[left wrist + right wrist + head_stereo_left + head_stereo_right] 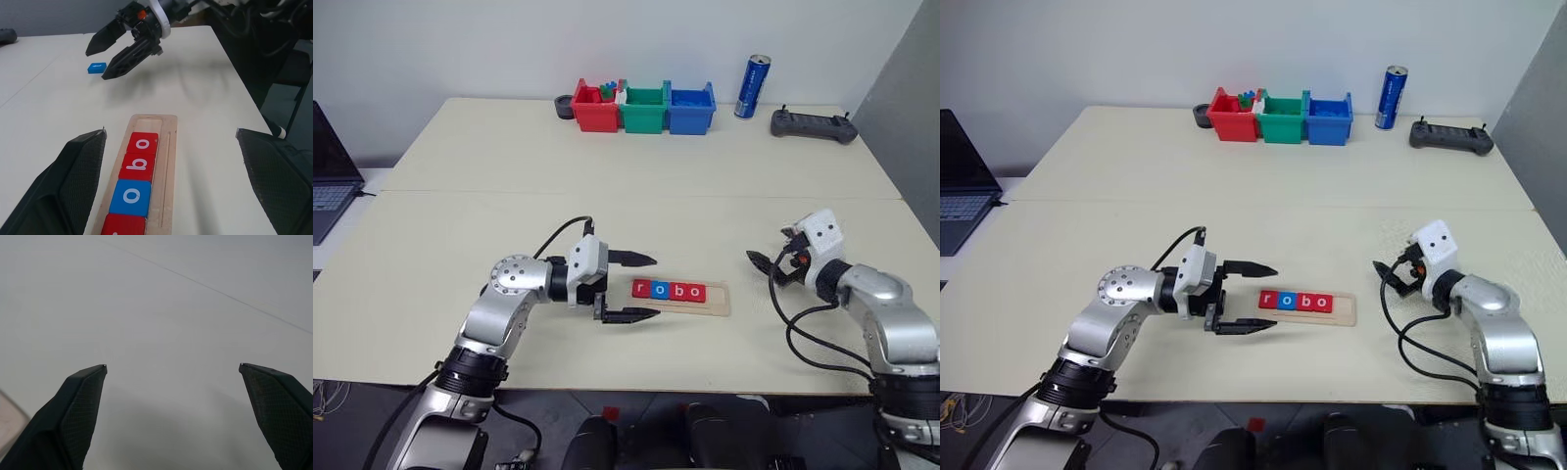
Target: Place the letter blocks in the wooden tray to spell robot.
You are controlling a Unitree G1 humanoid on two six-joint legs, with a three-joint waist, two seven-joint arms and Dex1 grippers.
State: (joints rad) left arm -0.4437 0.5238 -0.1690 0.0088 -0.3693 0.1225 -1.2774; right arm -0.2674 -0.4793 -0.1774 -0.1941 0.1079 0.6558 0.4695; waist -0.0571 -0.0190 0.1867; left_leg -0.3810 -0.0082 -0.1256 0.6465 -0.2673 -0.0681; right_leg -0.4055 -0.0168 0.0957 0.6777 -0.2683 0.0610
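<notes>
Left wrist view: long pale wooden tray [166,147] on desk [607,186], four letter blocks [137,166] in groove. Fifth blue tile [97,67] near right gripper [103,61], spread wide, empty. Left gripper [641,287] wide, empty, beside tray end.

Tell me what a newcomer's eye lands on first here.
The wooden tray near the table's front edge holds four letter blocks reading "robo", with the left gripper open at its left end. The right gripper hangs open to the tray's right, and a blue tile lies on the table beyond it.
</notes>
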